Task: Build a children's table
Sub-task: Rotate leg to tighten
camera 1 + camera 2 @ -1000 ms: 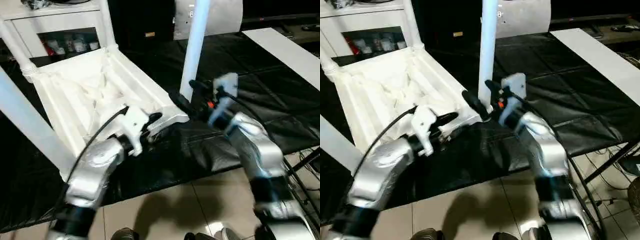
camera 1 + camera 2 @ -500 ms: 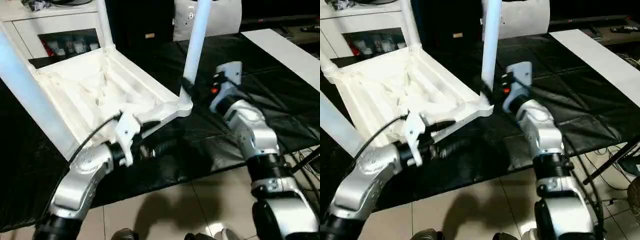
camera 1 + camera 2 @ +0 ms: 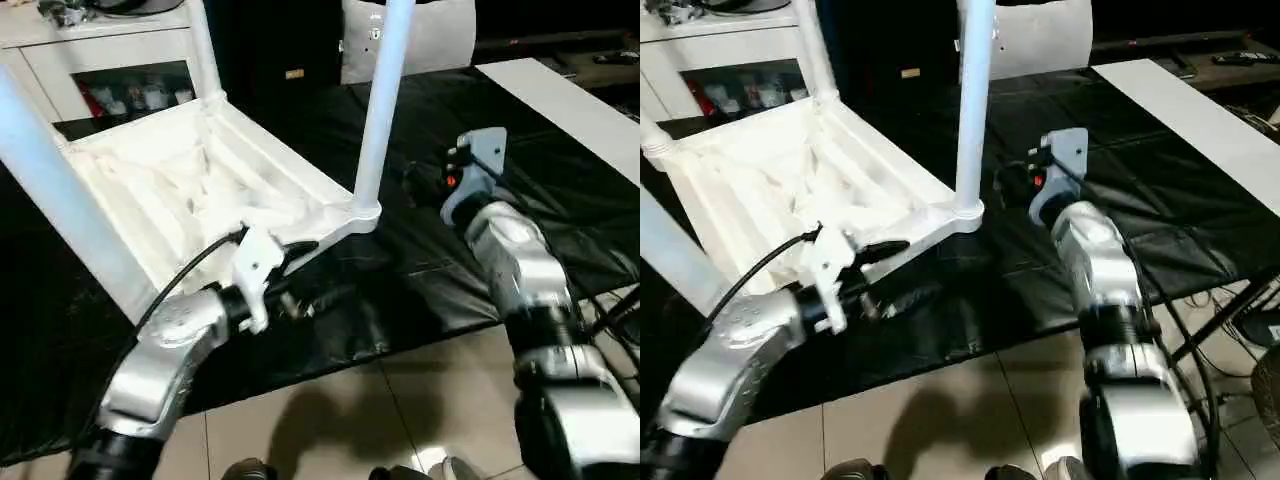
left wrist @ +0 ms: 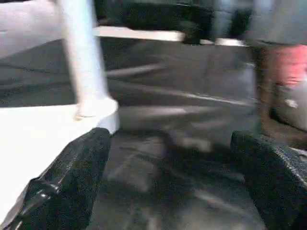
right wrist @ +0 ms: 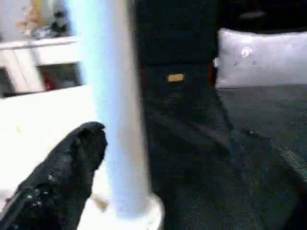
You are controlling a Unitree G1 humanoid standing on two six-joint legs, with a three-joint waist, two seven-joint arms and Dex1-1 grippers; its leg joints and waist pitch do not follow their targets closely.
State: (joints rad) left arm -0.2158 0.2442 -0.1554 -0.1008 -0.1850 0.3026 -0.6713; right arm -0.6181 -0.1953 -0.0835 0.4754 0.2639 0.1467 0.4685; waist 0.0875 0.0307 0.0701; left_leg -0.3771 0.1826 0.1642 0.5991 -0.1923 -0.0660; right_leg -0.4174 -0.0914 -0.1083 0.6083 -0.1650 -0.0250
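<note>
**Upturned table on the black mat, both grippers wide and off it**

The children's table (image 3: pixel 200 190) lies upside down on a black mat (image 3: pixel 560 200), its ribbed underside facing up. From the near right corner's round socket a white leg (image 3: pixel 378 100) stands upright and runs out of the top of the head views. Another leg (image 3: pixel 205 45) rises from the far corner, and a third (image 3: pixel 60 200) leans across the left side, close to the camera.

The left gripper (image 4: pixel 168 182) sits just in front of the table's near edge, near the socketed corner (its black fingers (image 4: pixel 72 177) stand far apart in the left wrist view, with nothing but mat between them). One finger is just beside the table's white edge; whether it touches is unclear.

The right gripper (image 3: pixel 1015 185) hovers to the right of the upright leg, apart from it, fingers spread and holding nothing. In the right wrist view one finger (image 5: pixel 62 177) shows to the left of that leg.

Behind the table stands a white cabinet (image 3: pixel 110 60), and a white board (image 3: pixel 560 100) lies at far right.
</note>
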